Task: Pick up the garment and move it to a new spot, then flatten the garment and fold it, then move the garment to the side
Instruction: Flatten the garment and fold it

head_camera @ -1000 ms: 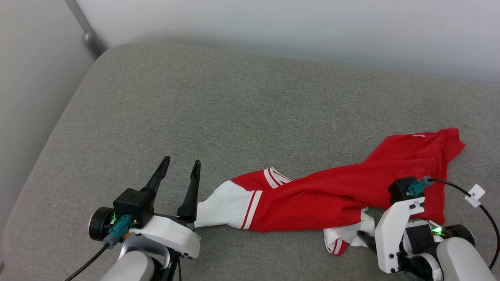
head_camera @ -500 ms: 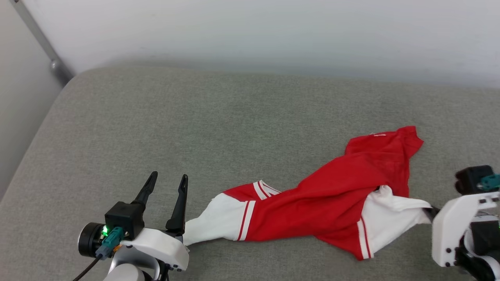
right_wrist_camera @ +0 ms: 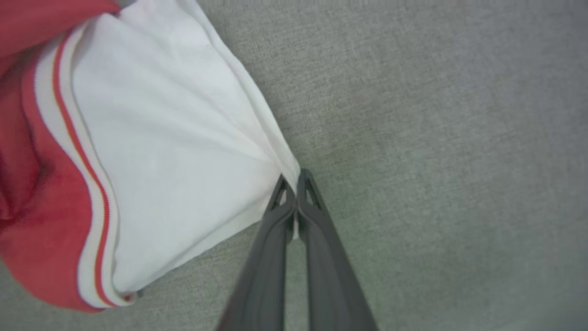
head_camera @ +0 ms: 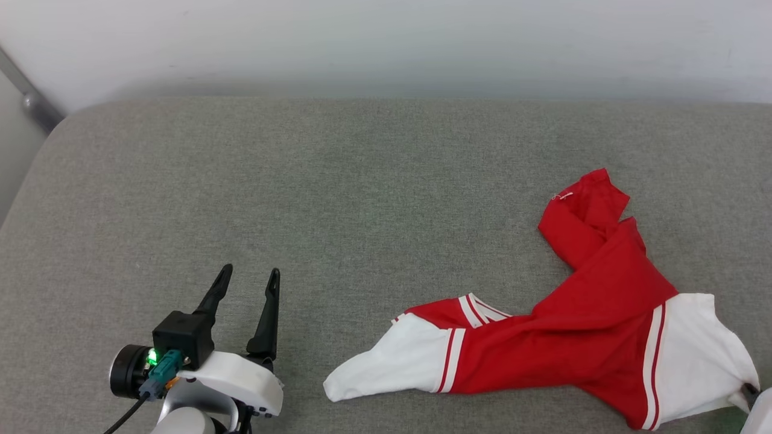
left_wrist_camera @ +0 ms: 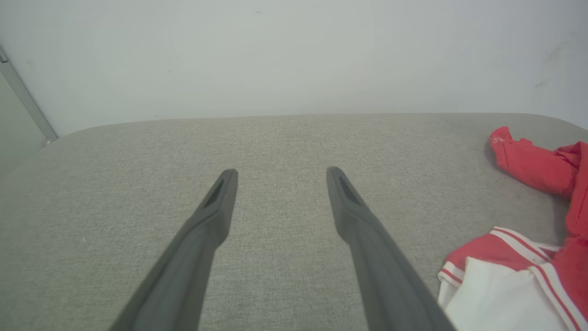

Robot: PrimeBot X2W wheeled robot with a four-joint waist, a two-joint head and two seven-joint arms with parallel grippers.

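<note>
I'm barely started: right gripper (right_wrist_camera: 294, 178) fingers pinching the white sleeve (right_wrist_camera: 174, 151) of the crumpled red-and-white jersey garment (head_camera: 573, 355), left gripper (head_camera: 251, 269) fingers wide, empty; flattening, folding left.

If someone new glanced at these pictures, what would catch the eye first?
The red jersey lies crumpled on the right of the grey cushion. The right tool is shut on the edge of its white sleeve, while the left tool hangs open over bare cushion at the lower left.

Plain indoor room: grey fabric cushion (head_camera: 313, 181) against white wall (head_camera: 386, 42)
</note>
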